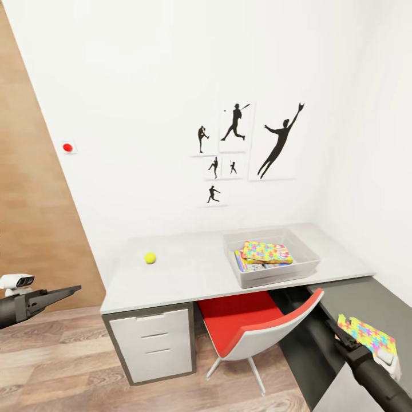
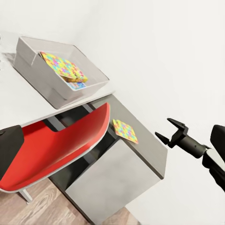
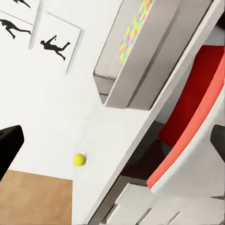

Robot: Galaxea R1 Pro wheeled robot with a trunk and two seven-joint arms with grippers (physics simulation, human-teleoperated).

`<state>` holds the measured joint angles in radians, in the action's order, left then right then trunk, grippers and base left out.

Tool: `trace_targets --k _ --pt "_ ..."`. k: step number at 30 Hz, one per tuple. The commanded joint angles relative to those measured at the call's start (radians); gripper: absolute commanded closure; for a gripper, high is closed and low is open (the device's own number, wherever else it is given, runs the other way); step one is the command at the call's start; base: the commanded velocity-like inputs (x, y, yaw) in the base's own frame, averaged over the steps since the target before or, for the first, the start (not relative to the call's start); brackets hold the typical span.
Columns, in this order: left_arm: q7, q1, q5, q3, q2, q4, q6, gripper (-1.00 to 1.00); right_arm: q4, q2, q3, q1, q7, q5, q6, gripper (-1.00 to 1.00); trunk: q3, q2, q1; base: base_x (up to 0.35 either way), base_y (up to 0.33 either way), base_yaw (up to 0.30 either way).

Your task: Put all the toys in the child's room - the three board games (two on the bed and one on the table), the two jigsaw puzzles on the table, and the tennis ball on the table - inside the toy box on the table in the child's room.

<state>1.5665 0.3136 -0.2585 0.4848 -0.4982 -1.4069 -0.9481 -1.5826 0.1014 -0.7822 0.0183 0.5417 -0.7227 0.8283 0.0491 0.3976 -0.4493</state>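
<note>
Toy box half-filled, no readable print anywhere

We see the toy box (image 1: 270, 256) holding a jigsaw puzzle (image 1: 265, 251) atop board games (image 1: 247, 264); tennis ball (image 1: 150, 258) at 9 o'clock on the tabletop (image 1: 189, 269); right claw (image 2: 170, 133) spread wide; left claw (image 1: 68, 291) we can't tell.

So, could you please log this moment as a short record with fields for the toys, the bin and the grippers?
toy box: on the pale desk top, holding a jigsaw puzzle on top of board games
tennis ball: loose on the desk top, left of the box
second jigsaw: flat on the lower dark section
right gripper: jaws open, empty, beside that jigsaw
left gripper: jaw state unclear
red chair: tucked under the desk
</note>
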Motion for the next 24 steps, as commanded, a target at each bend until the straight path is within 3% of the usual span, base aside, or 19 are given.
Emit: trace_targets --k 1,5,12,19,24 --pt "0.004 0.001 0.001 -0.001 0.000 0.000 -0.011 -1.00 0.001 0.016 -0.008 0.002 -0.002 -0.028 -0.016 -1.00 0.002 0.002 -0.001 0.000 0.171 0.000" --pt "0.004 0.001 0.001 -0.002 0.000 0.000 -0.011 -1.00 0.009 0.044 -0.017 0.002 -0.059 -0.129 -0.096 -1.00 0.002 0.002 -0.001 0.000 0.109 0.000" --pt "0.004 0.001 0.001 -0.001 0.000 0.000 -0.009 -1.00 0.009 0.049 -0.015 0.000 -0.221 -0.254 -0.139 -1.00 0.002 0.002 -0.001 0.000 0.023 0.000" --pt "0.004 0.001 -0.001 -0.001 0.000 0.000 -0.009 -1.00 0.011 0.031 0.035 -0.002 -0.242 -0.279 -0.119 -1.00 0.002 0.002 -0.001 0.000 0.002 0.000" --pt "0.004 0.001 -0.001 0.001 0.000 0.000 -0.009 -1.00 0.013 0.030 0.048 -0.002 -0.243 -0.280 -0.116 -1.00 0.002 0.002 -0.001 0.000 0.000 0.000"
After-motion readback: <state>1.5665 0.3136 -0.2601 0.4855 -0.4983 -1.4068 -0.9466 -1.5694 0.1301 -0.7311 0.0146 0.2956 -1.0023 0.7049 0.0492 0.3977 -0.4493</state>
